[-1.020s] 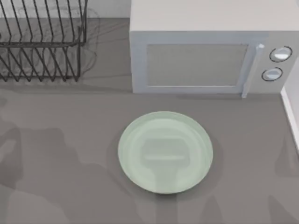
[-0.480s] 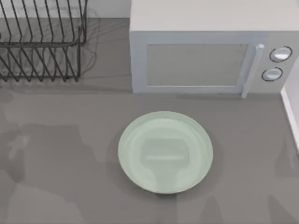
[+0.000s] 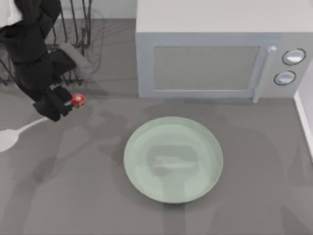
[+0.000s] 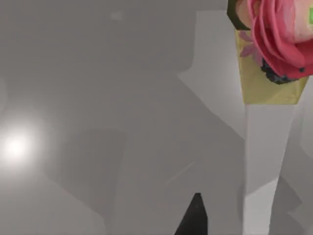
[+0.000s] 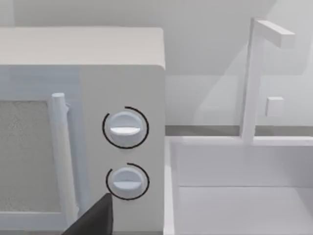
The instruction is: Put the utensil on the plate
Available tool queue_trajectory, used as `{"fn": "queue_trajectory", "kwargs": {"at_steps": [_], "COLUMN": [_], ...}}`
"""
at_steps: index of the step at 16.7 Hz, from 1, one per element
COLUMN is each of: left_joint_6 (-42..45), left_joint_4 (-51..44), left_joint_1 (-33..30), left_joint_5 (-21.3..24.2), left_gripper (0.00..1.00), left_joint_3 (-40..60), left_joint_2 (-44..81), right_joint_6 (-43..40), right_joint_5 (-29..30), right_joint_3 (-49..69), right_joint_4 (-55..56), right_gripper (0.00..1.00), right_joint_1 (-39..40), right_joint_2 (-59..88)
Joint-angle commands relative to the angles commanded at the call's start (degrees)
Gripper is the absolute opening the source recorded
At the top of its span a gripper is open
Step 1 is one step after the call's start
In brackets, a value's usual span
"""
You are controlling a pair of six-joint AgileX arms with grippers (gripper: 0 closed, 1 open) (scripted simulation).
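The left gripper [image 3: 59,105] is at the left side of the table in the top view, in front of the dish rack [image 3: 73,54]. Its black fingers are closed on the spoon [image 3: 29,126] near the handle's end, with the small red white-dotted knob [image 3: 77,100] sticking out just past them toward the microwave [image 3: 215,54]. The thin whitish handle slopes away from the gripper toward the table's left edge, where the oval bowl [image 3: 6,139] lies at the picture's border. Whether the bowl touches the table cannot be told.

In the left wrist view a pale strip of the spoon's handle [image 4: 259,166] runs up to a red-pink knob on a yellowish collar, over grey table, and a dark fingertip [image 4: 194,218] pokes in at the edge.

The pale green plate [image 3: 173,159] sits in the middle of the table, in front of the microwave and well apart from the spoon; nothing lies on it.

The right wrist view faces the microwave's two dials [image 5: 125,154] and door handle, with a white sink [image 5: 244,196] and tap beside it; a dark piece of the right gripper's finger [image 5: 95,220] shows, but how far open that gripper is cannot be told
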Motion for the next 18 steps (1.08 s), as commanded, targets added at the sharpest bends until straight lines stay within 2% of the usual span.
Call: {"fn": "queue_trajectory", "kwargs": {"at_steps": [4, 8, 10, 18], "left_joint_6": [2.9, 4.5, 4.7, 5.2], "left_joint_4": [-1.9, -1.3, -0.8, 0.0], "left_joint_1": [-20.0, -31.1, -33.0, -33.5], "left_joint_5": [0.5, 0.3, 0.2, 0.8], "left_gripper": [0.00, 0.00, 0.00, 0.00], "left_joint_3": [7.2, 13.7, 15.3, 14.9], "left_joint_2": [6.8, 10.9, 11.6, 11.2], "right_joint_6": [0.0, 0.0, 0.0, 0.0], "right_joint_5": [0.0, 0.0, 0.0, 0.0], "right_joint_3": [0.0, 0.0, 0.0, 0.0], "right_joint_4": [0.0, 0.0, 0.0, 0.0], "right_gripper": [1.00, 1.00, 1.00, 1.00], "right_joint_1": [0.0, 0.0, 0.0, 0.0], "right_joint_2": [0.0, 0.0, 0.0, 0.0]}}
